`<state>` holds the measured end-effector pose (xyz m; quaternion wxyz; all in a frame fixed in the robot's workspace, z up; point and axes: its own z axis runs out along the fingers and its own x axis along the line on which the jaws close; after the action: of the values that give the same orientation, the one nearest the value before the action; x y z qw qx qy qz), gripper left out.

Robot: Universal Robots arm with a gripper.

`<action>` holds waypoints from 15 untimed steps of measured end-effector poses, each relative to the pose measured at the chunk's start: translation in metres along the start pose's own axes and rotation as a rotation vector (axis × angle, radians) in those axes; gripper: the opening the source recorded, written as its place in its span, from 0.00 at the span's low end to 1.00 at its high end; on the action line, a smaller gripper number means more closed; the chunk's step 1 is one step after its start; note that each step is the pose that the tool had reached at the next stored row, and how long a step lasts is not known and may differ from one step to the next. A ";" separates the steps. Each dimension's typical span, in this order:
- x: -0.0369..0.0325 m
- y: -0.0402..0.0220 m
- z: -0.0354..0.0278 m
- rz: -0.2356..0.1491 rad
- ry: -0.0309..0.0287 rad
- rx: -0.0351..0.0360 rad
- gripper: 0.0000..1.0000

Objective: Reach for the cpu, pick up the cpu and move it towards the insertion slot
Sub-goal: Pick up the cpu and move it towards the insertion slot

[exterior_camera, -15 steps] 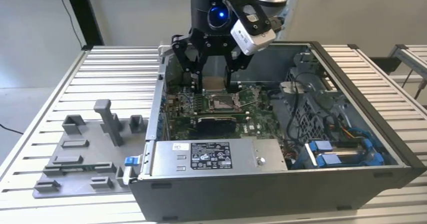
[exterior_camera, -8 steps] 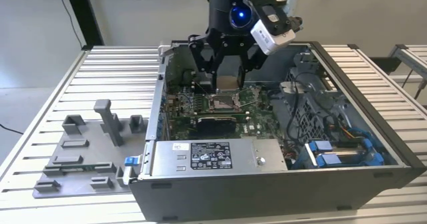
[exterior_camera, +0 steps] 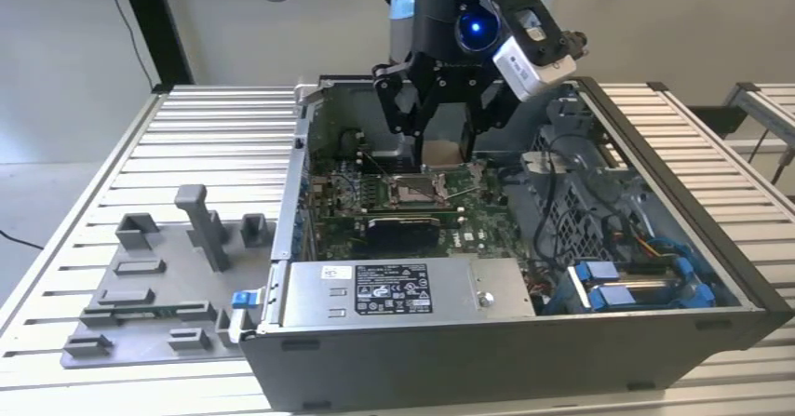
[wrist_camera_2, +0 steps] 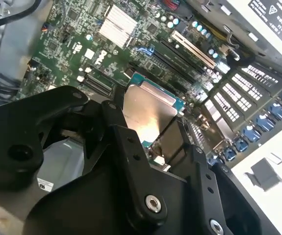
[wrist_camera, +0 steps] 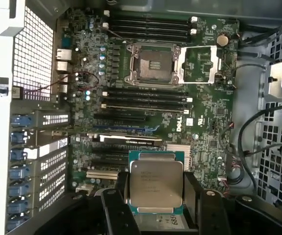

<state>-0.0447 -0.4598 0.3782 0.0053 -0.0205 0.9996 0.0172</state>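
My gripper (exterior_camera: 440, 160) hangs inside the open computer case (exterior_camera: 695, 239), shut on the cpu (exterior_camera: 438, 167). In both wrist views the cpu (wrist_camera: 155, 182) (wrist_camera_2: 148, 110) is a flat square chip with a silver metal top, clamped on two opposite edges by the black fingers (wrist_camera: 122, 193). It is held in the air above the green board. The insertion slot (exterior_camera: 414, 190) (wrist_camera: 153, 63) is a silver-framed socket with a brownish centre. In the exterior view it lies just below and slightly toward the exterior view's left of the held chip.
Long black memory slots (wrist_camera: 148, 27) flank the socket. A silver power supply (exterior_camera: 397, 290) fills the case's near side. Cables and blue drive brackets (exterior_camera: 621, 290) crowd the exterior view's right. A grey plastic tray with blocks (exterior_camera: 162, 286) sits on the slatted table outside the case.
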 end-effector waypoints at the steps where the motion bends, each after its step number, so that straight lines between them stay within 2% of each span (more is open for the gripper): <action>1: -0.0001 0.0000 0.0000 0.000 0.0000 0.0000 0.00; 7: -0.0003 0.0018 0.0001 0.000 0.0001 0.0001 0.00; 15: -0.0010 0.0187 0.0010 0.006 -0.0002 0.0001 0.00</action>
<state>-0.0444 -0.4410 0.3778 0.0053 -0.0173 0.9997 0.0172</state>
